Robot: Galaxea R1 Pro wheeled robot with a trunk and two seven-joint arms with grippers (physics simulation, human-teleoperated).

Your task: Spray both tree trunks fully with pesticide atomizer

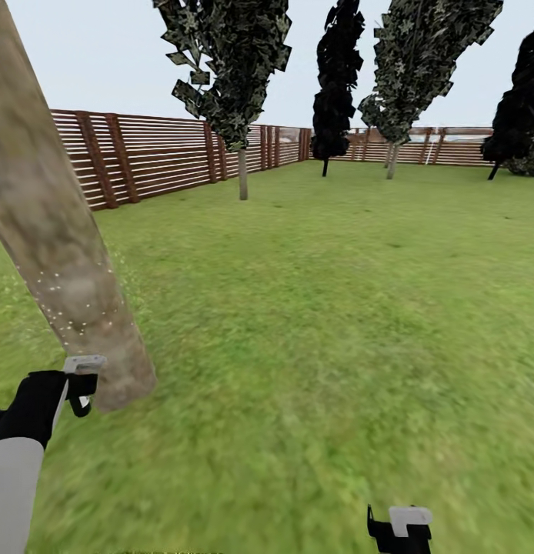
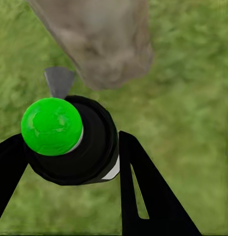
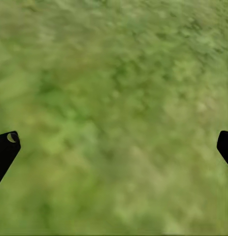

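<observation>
A thick pale grey-brown tree trunk (image 1: 59,254) rises at the left of the head view, with small white specks scattered over its lower part. My left gripper (image 1: 81,385) is right beside the trunk's base, shut on the pesticide atomizer (image 2: 69,142). In the left wrist view the atomizer shows a black top with a bright green spot and a grey nozzle (image 2: 58,81), which points at the trunk (image 2: 104,44). My right gripper (image 1: 399,531) hangs open over the grass, with its fingertips (image 3: 5,145) wide apart. Another pale-trunked tree (image 1: 242,173) stands farther back near the fence.
Green lawn (image 1: 336,308) spreads ahead and to the right. A brown slatted fence (image 1: 159,158) runs along the left and back. A further leafy tree (image 1: 392,158) and thin black-foliage trees (image 1: 328,115) stand at the far end.
</observation>
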